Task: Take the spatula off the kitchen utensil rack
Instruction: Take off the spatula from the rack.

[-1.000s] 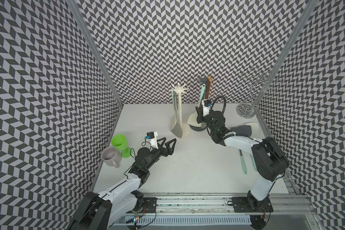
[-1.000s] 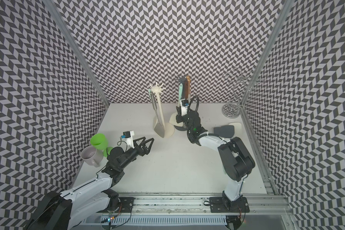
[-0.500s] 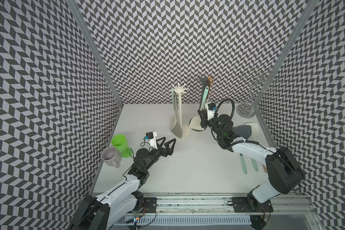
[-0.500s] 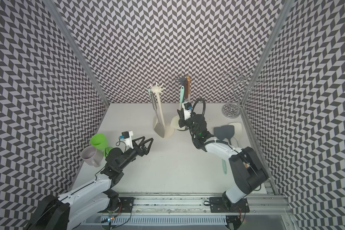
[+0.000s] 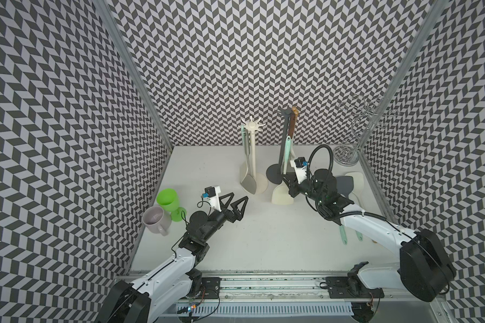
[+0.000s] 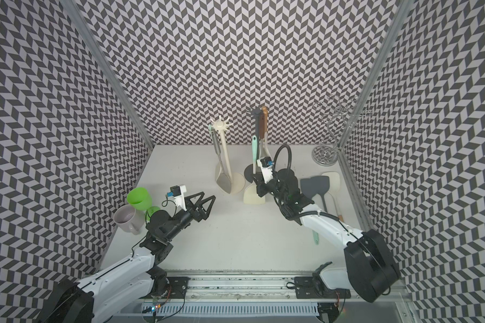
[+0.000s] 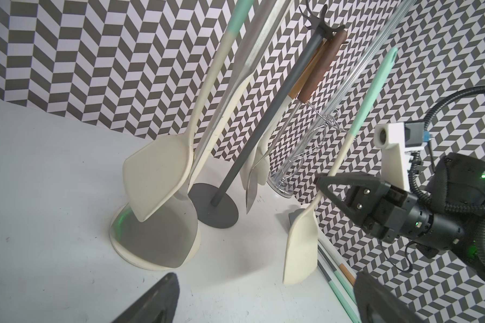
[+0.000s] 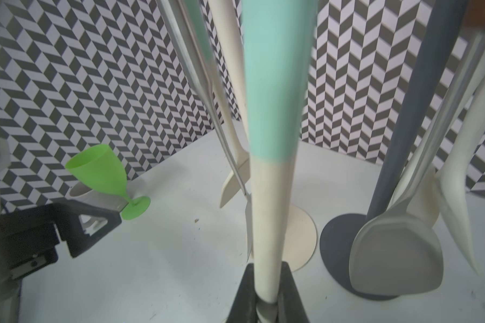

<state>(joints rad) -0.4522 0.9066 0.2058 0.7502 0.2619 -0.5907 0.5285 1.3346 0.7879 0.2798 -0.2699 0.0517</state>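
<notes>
Cream spatula (image 8: 269, 195) clamped in right tool (image 8: 267, 296), clearest in wrist views.

The right pincer (image 5: 288, 186) has drawn the spatula (image 5: 282, 195) out and clear of the dark rack (image 5: 272, 174).

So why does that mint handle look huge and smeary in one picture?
Right wrist view: the spatula handle sits almost against the lens, so it looms, blurry; the green goblet behind looks crisper. Both top views: even light, faint shadows.
</notes>
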